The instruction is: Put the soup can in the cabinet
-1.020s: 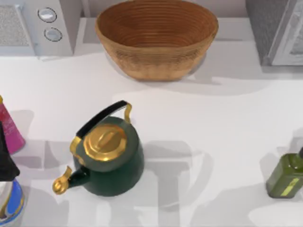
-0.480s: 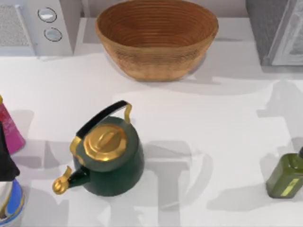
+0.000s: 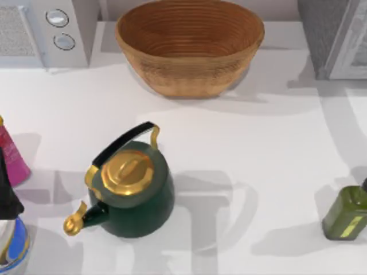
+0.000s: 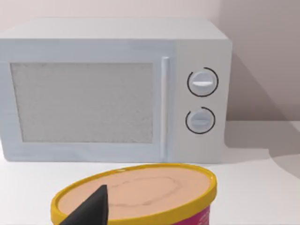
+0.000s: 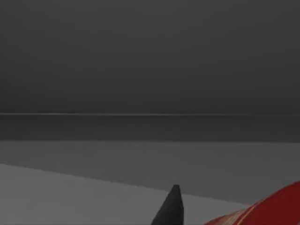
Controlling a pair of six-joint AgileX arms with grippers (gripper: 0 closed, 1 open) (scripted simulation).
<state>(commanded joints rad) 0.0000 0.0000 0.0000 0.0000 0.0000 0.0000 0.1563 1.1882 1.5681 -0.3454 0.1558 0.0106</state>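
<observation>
Your right gripper [image 5: 176, 211] is already at the mouth of the cabinet [image 3: 335, 40], looking into its dark inside with the soup can [image 5: 267, 208] close beside one fingertip, apparently pinched. Carry the can level and deep onto the grey shelf floor [image 5: 93, 187] before you let go, so it stands upright well back from the cabinet's front lip. The room ahead looks bare, the olive bottle [image 3: 347, 212] stands clear in front of the cabinet, and your left gripper [image 4: 91, 211] is parked far from the cabinet over a yellow-rimmed tub [image 4: 140, 192]; I cannot tell its grip.
</observation>
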